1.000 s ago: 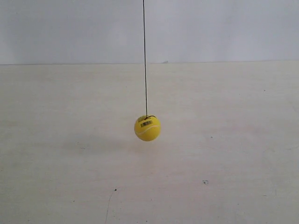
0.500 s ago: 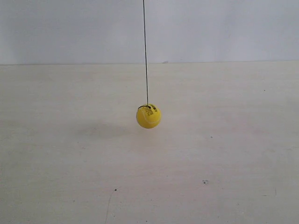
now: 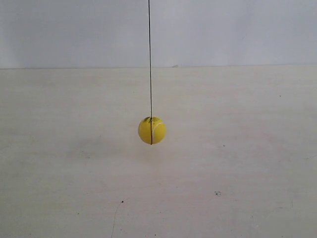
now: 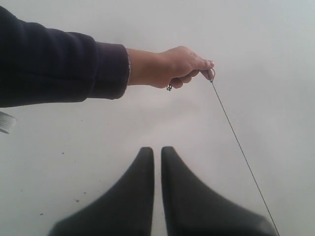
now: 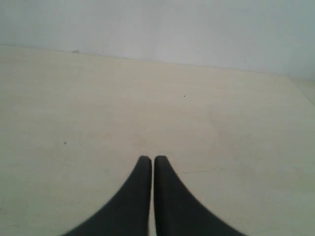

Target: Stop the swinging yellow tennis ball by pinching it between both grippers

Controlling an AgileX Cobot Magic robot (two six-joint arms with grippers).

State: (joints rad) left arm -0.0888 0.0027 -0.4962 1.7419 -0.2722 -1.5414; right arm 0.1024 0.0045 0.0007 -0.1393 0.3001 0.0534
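Left gripper (image 4: 156, 150): two black tapered fingers drawn together with only a thin sliver of light between them, nothing held. Right gripper (image 5: 149, 158): the same, tips pressed almost flush and empty, pointing across the bare tabletop (image 5: 221, 123) toward its far edge. Neither gripper appears in the exterior view, and neither wrist view shows the ball. Beyond the left tips, a person's hand (image 4: 172, 66) in a dark sleeve (image 4: 49, 64) pinches the top end of a thin dark string (image 4: 236, 137), which slants away out of the picture. Item: yellow tennis ball (image 3: 151, 130), hanging on that string clear of the tabletop, about midway between its left and right edges and in front of its far edge, with a faint shadow on the surface nearby. The string runs close to vertical in the exterior view and crosses the ball's face to its lower rim. Appearance: bright yellow, fuzzy nap, pale curved seam on one side, a small dark smudge near the top, possibly print but too small to read. Handling, as a judgement: light, hollow and springy, with felt that should grip hard plastic well. Hanging free, it will probably yield to any one-sided push rather than stop. It is round, so pressure off its middle is likely to squirt it aside. Suggested hold: the two closed tips meeting it from opposite sides at its widest girth, below the string attachment. Surround: pale wood-grain tabletop with a few dark specks toward the near edge, plain light wall (image 3: 223, 29) behind the far edge.
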